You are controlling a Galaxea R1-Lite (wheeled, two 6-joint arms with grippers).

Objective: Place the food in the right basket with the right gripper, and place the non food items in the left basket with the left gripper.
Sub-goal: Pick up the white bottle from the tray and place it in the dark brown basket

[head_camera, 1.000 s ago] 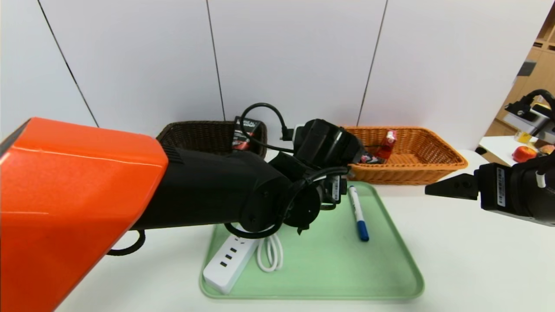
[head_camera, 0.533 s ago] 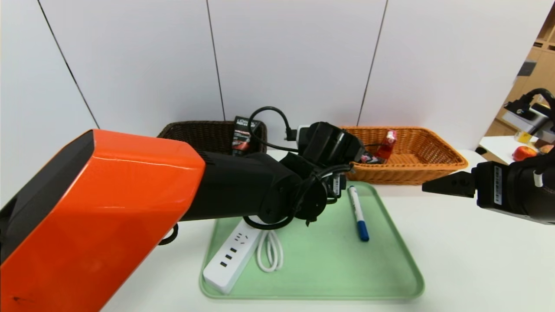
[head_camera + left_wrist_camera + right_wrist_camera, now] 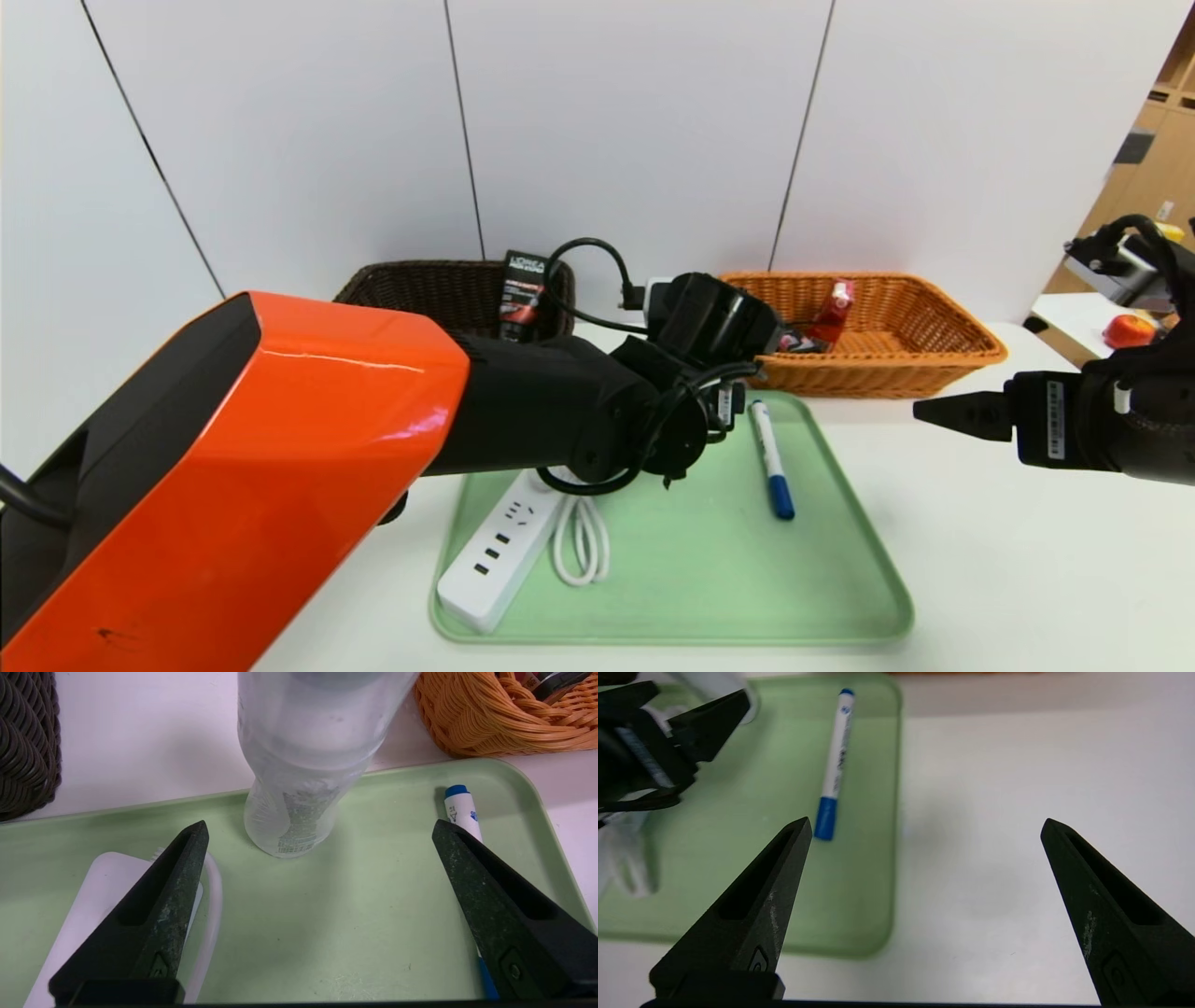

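The left tool (image 3: 317,830) hangs spread wide and empty over the green tray (image 3: 709,597), facing the upright white bottle (image 3: 303,765). The power strip (image 3: 495,560) and blue-capped marker (image 3: 771,457) lie on the tray. The L'Oreal tube (image 3: 523,294) stands in the dark brown basket (image 3: 420,289); both cartons (image 3: 822,322) sit in the orange basket (image 3: 896,364). The right tool (image 3: 924,828) hovers released above the table (image 3: 1027,579).

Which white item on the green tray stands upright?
The small white bottle, upright before the left gripper; the white power strip and blue-capped marker lie flat.
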